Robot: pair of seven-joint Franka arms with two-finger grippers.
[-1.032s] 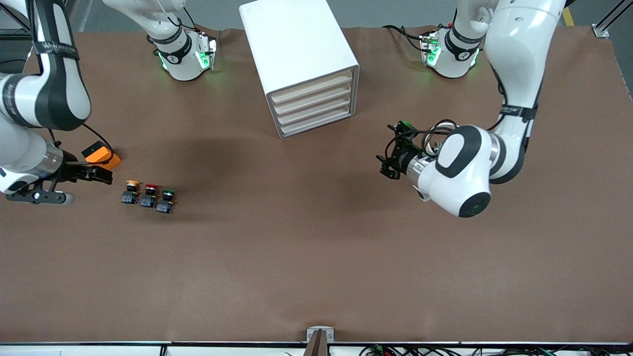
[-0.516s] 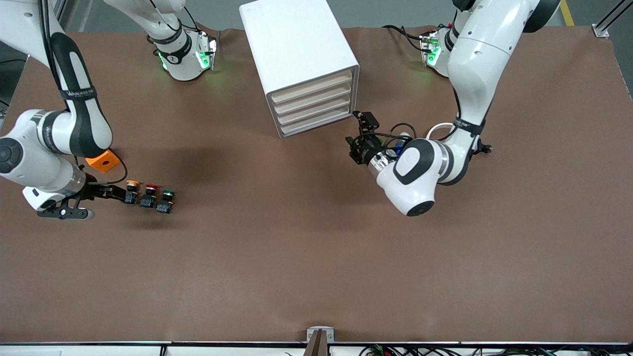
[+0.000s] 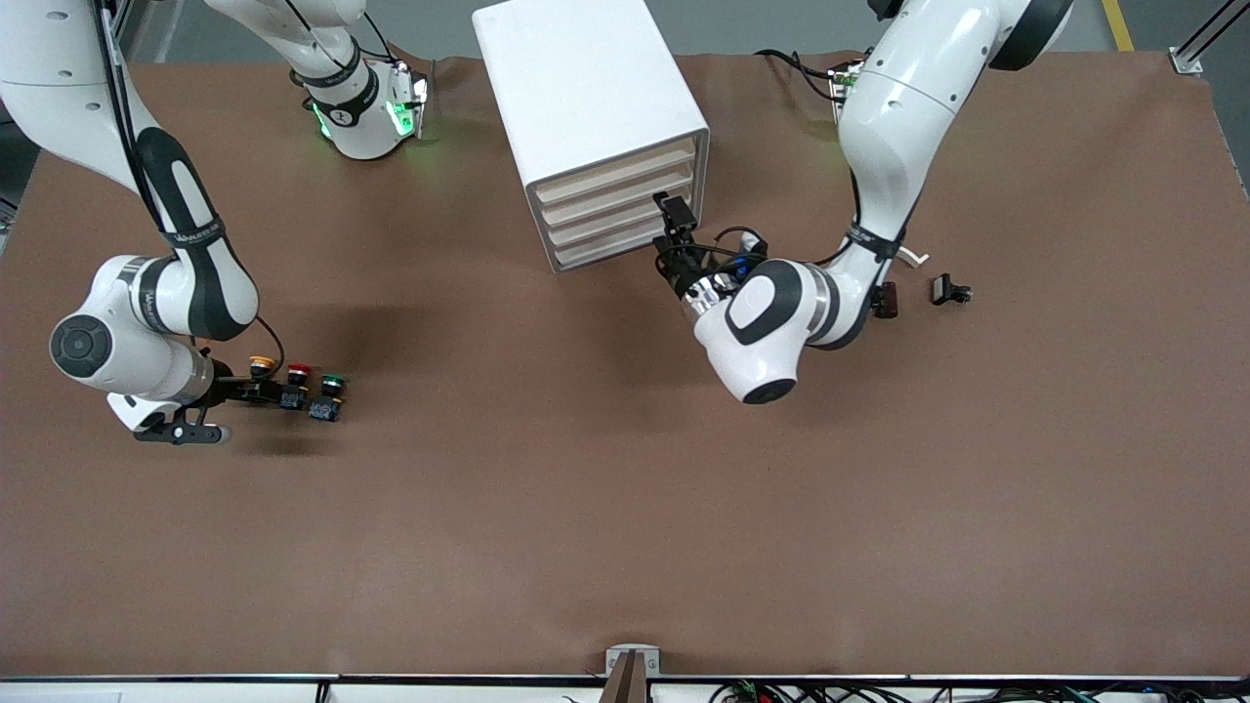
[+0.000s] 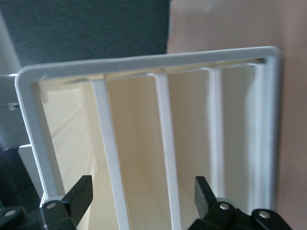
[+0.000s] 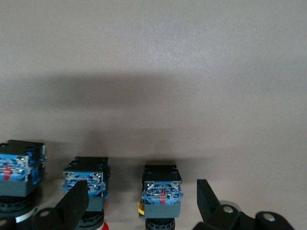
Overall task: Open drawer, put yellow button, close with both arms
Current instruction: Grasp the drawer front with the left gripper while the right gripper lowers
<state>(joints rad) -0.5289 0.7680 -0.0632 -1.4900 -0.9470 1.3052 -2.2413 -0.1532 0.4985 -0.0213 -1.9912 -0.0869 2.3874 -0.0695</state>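
Observation:
The white cabinet (image 3: 586, 98) stands at the table's robot side. All its drawers are shut, and the drawer (image 3: 615, 174) is the uppermost. My left gripper (image 3: 674, 217) is open right in front of the drawer fronts, near their end toward the left arm. In the left wrist view the drawer (image 4: 67, 143) shows beside one finger, and the left gripper (image 4: 141, 196) spans the middle fronts. The yellow button (image 3: 261, 365) leads a row with a red (image 3: 299, 371) and a green one (image 3: 333, 382). My right gripper (image 3: 269, 389) is open and low at the row. In the right wrist view the right gripper (image 5: 140, 201) has the yellow button (image 5: 162, 191) between its fingers, untouched.
A small black part (image 3: 949, 290) and a dark block (image 3: 887, 300) lie on the brown table near the left arm's elbow. The red button's body (image 5: 86, 179) stands close beside one right finger. A metal bracket (image 3: 632, 662) sits at the table's front edge.
My left gripper has swung from over the table to the drawer fronts. My right gripper has come down from beside an orange block to the button row, and the arm now hides that block.

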